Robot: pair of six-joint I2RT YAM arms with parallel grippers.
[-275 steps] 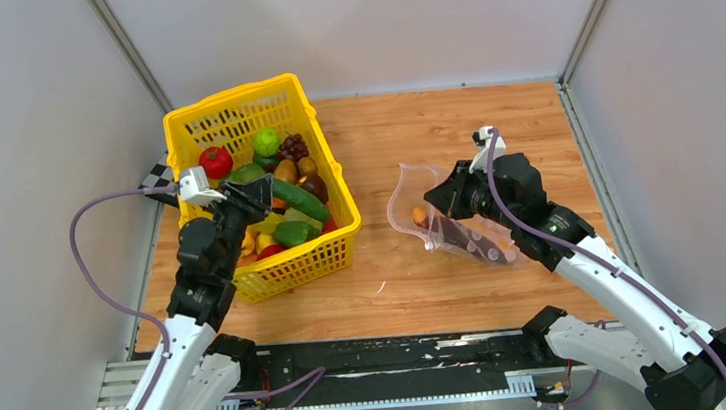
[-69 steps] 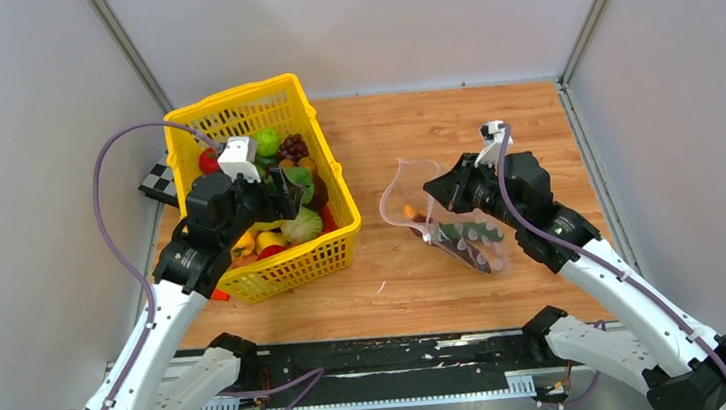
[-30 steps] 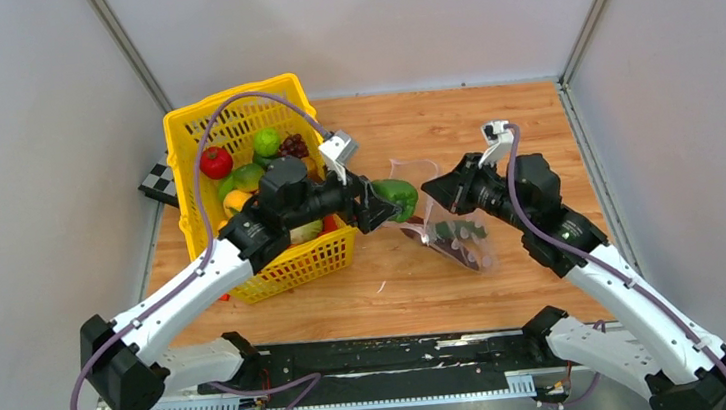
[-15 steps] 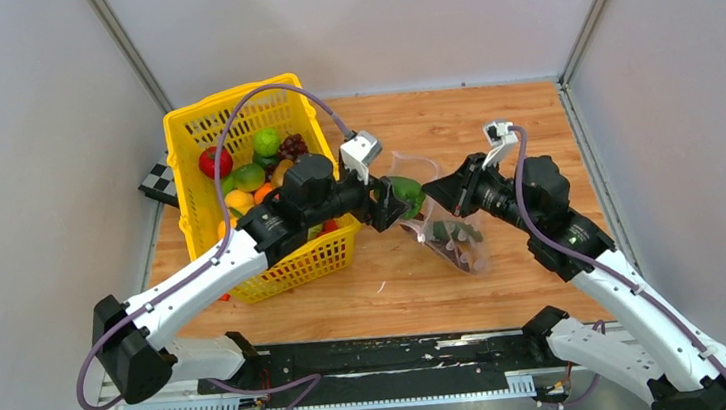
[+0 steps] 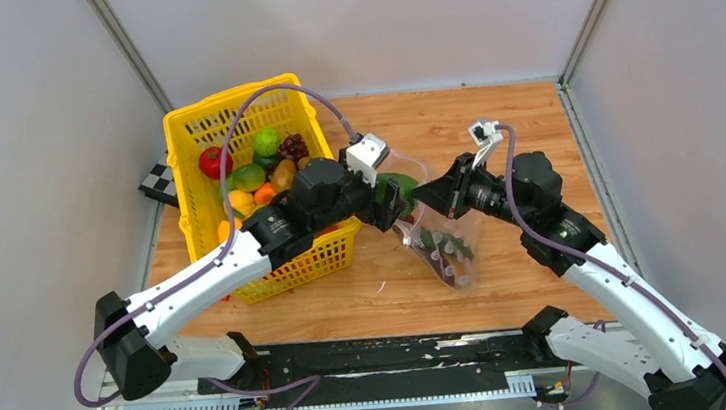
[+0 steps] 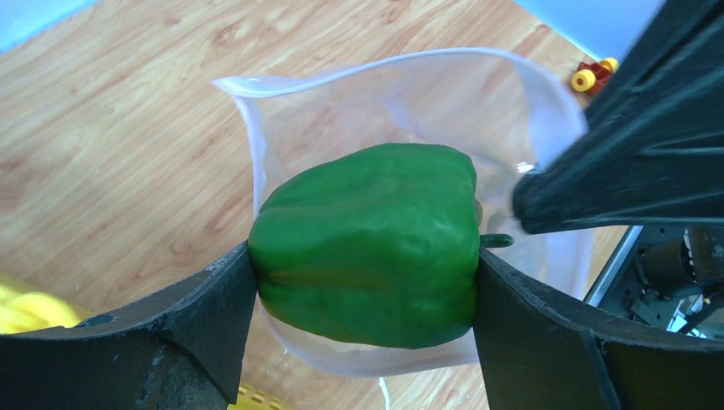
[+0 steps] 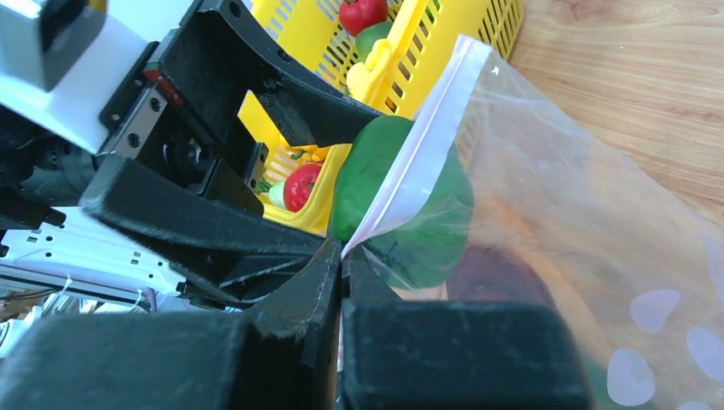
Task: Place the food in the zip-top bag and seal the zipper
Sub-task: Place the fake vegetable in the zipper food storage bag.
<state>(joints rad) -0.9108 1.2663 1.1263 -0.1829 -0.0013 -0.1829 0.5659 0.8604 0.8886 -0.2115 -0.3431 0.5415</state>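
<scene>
Wood-grain tabletop (image 5: 492,122), yellow lattice basket (image 5: 193,131). Left gripper (image 6: 365,295) spread wide, clamping a glossy, blocky green pepper (image 6: 367,231) at the mouth of the clear dotted bag (image 6: 512,111). Right gripper (image 7: 341,265) pinched shut on its pale zipper strip (image 7: 418,145).

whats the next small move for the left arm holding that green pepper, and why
Probably ease the green pepper a little deeper into the zip-top bag, then release. The left gripper holds it right at the bag's mouth, which the right gripper pinches open.
</scene>
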